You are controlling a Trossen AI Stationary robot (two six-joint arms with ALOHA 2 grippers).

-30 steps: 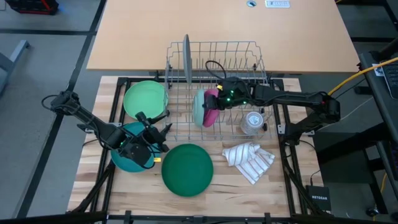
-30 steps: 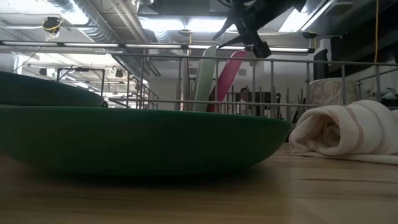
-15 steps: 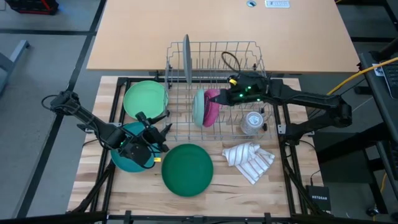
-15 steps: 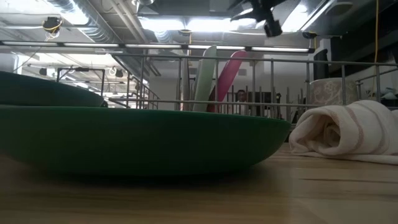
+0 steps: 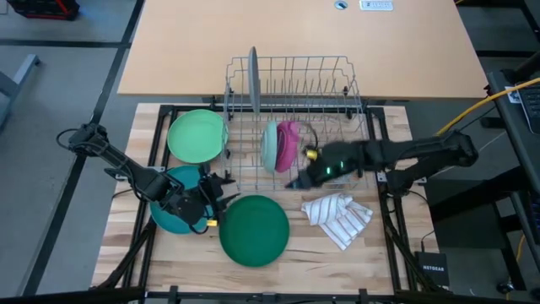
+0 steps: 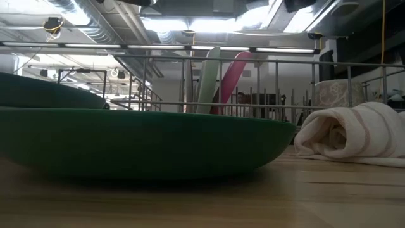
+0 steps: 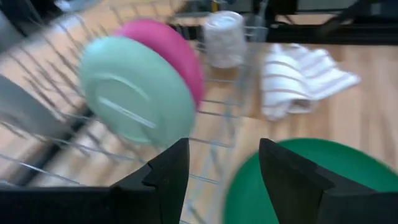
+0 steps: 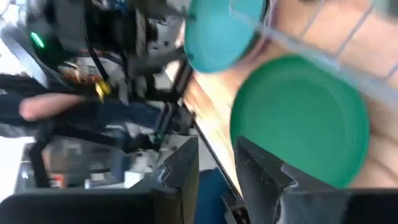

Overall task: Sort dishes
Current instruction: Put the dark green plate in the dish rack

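So the right gripper (image 5: 297, 181) has swung off the pink plate (image 5: 289, 143) it was at half a second ago and now hangs over the near rail of the wire rack (image 5: 354, 101), aimed left toward the dark green plate (image 5: 254, 230); the left arm has barely shifted. In the right wrist view its fingers (image 8: 184, 180) stand partly apart with nothing between them. The left gripper (image 5: 221, 191) hangs well above the table between the teal dish (image 5: 169, 221) and the dark green plate, fingers (image 7: 163, 179) spread wide, holding nothing, pointed right at the rack. Inside the rack the pink plate and a pale green plate (image 5: 269, 145) stand on edge, side by side and touching, faces turned left and right, and a thin grey plate (image 5: 253, 71) stands upright in the far left corner. A whitish patterned cup (image 5: 343, 166) is in the rack's near right part, mostly under the right arm. Flat on the wood: a light green plate (image 5: 197, 136) left of the rack, the teal dish nearer, and the dark green plate near centre, just beside the teal one. The striped cloth (image 5: 337, 218) lies bunched to its right with a gap between them. There's bare table along the near edge and at the near right.
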